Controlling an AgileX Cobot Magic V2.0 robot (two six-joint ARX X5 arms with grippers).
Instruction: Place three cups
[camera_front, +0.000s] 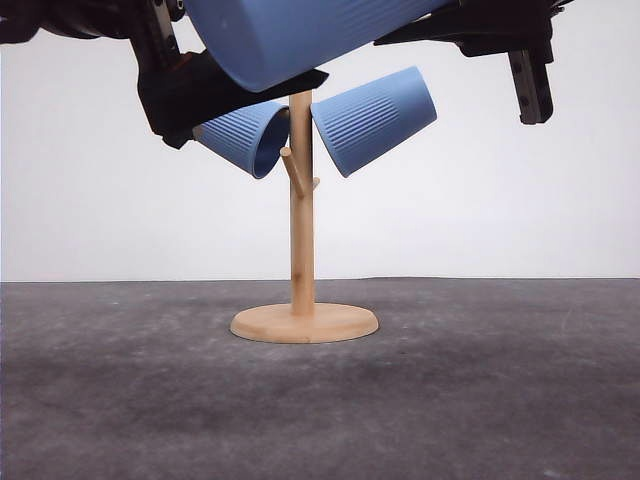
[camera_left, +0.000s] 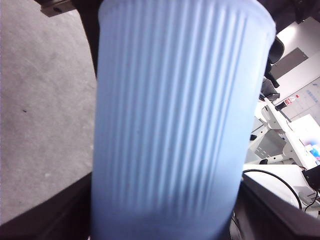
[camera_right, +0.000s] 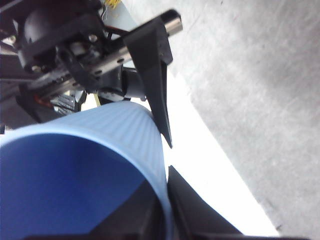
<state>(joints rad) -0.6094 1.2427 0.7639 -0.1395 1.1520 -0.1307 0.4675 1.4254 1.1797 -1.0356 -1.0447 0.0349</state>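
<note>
Closest to the front camera, a large light-blue cup (camera_front: 300, 35) hangs at the top of the view, tilted, matte and faintly ribbed on the part that shows. In the left wrist view the same cup (camera_left: 175, 120) sits between dark fingers (camera_left: 55, 210), its fine vertical ribs running the length of the tapered wall; the left gripper (camera_left: 165, 220) is closed around it. In the right wrist view the cup's open mouth (camera_right: 75, 175) and ribbed rim press against a dark finger (camera_right: 200, 210), and the right gripper (camera_right: 165, 220) appears to grip the rim, though the blur makes this uncertain.

Farther back, a pale wooden stand (camera_front: 302, 240) rises from a round flat base on the dark grey, grainy table (camera_front: 500, 400). Two more cups hang from its pegs: the left hanging cup (camera_front: 245, 135) with its mouth down and toward the post, the right hanging cup (camera_front: 375, 118) tilted the other way, both ribbed over the upper body. Behind lies a plain white wall (camera_front: 520, 210).
</note>
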